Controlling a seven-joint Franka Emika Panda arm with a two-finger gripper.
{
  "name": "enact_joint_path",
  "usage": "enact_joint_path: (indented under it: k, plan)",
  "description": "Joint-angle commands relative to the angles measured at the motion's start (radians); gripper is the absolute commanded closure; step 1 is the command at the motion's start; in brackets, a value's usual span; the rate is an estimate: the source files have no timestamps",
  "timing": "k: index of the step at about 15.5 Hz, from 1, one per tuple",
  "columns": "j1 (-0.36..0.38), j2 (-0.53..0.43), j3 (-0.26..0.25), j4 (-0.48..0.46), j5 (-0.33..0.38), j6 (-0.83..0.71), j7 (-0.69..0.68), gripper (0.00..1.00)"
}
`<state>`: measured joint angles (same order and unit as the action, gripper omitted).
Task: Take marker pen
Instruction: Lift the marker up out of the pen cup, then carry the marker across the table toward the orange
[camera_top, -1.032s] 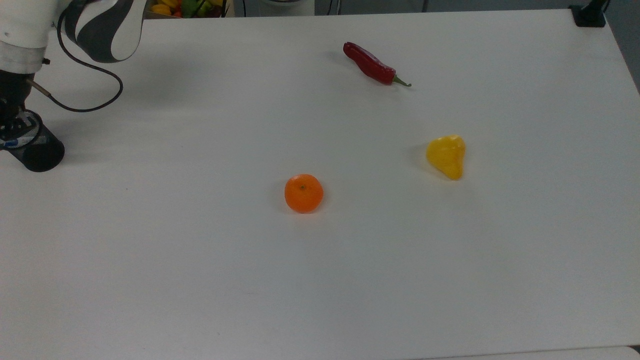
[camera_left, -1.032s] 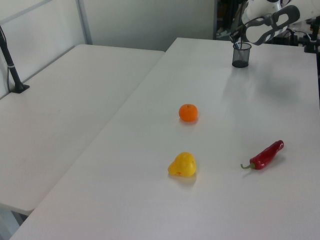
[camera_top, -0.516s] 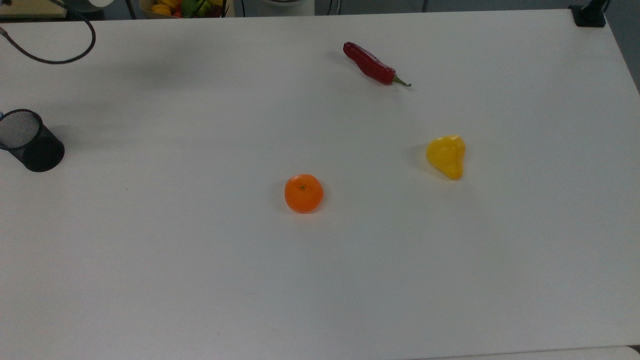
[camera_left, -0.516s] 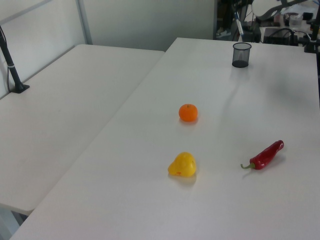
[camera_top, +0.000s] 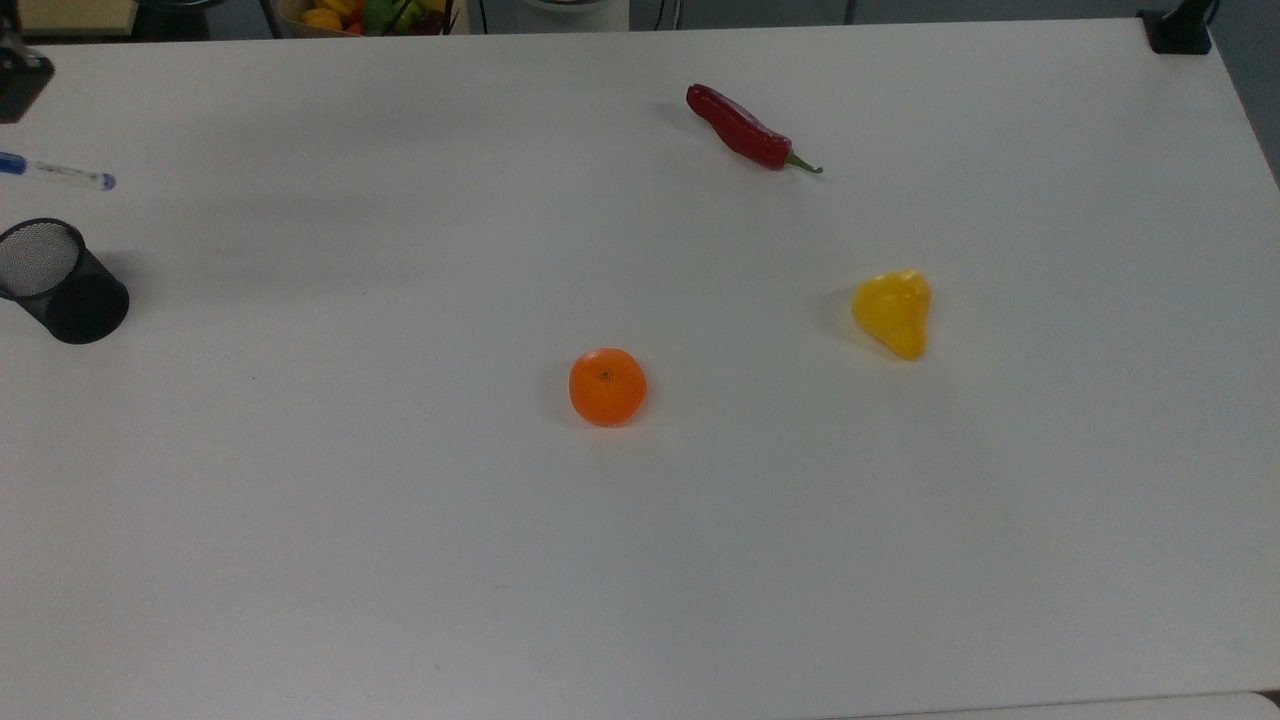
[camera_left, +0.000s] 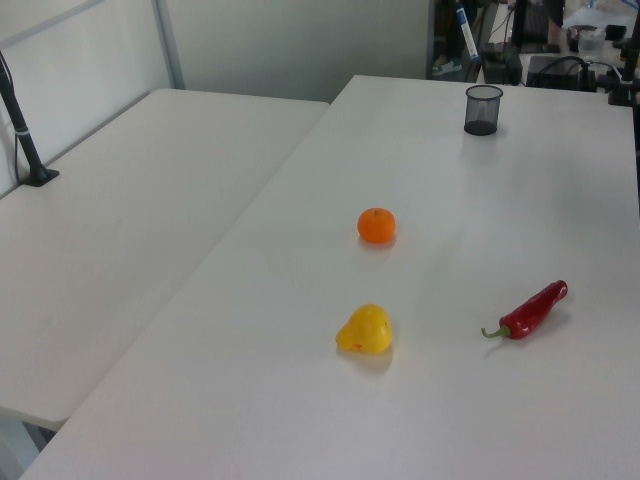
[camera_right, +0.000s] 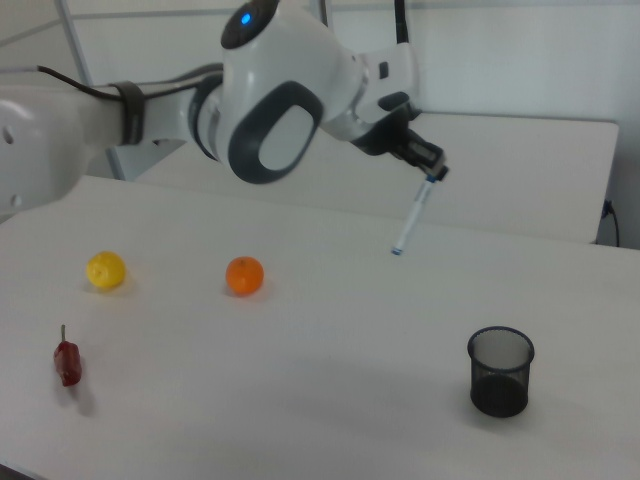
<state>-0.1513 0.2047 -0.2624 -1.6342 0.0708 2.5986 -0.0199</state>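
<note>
White marker pen hangs pinched in the tool

The white table carries a mesh cup, orange, yellow pepper and red chilli.

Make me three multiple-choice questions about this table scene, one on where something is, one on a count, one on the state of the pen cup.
1. Where is the marker pen?
A. In the gripper, off the table
B. In the cup
C. Beside the orange

2. How many food items lie on the table?
A. One
B. Three
C. Five

3. The mesh pen cup is:
A. Tipped over
B. Holding pens
C. Upright, empty

Answers:
1 A: the gripper holds the marker pen above the table.
2 B: orange, red chili pepper, yellow pepper.
3 C: the mesh pen cup stands with nothing inside.
</note>
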Motion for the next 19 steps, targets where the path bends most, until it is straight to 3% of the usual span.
enact_joint_path:
  k: [1, 8, 12, 19]
  plan:
    - [0.009, -0.085, 0.092, -0.038, 0.055, -0.211, 0.003, 1.00]
    - [0.029, -0.080, 0.299, -0.042, 0.095, -0.535, 0.006, 1.00]
    - [0.045, -0.028, 0.405, -0.062, 0.121, -0.577, 0.009, 1.00]
    - [0.144, 0.068, 0.424, -0.134, 0.116, -0.525, 0.008, 1.00]
